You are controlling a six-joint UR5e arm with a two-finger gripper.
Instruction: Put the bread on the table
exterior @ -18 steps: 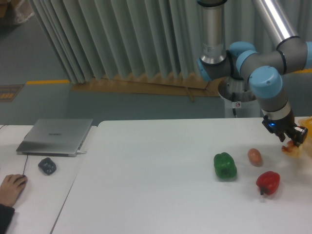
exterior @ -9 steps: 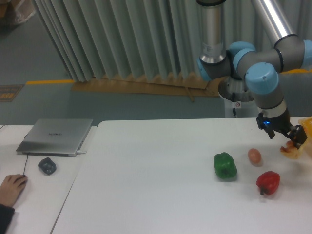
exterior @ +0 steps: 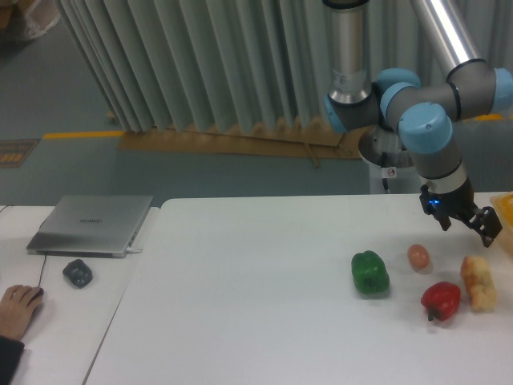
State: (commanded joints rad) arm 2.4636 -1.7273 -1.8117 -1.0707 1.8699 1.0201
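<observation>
Gripper (exterior: 481,227) hangs well above the table (exterior: 240,281) near its right edge, fingers apparently parted and holding nothing, though the view is small. Below it the bread (exterior: 478,282) lies on the tabletop just beside the red pepper (exterior: 441,299). Placing looks done; only pulling away remains.
</observation>
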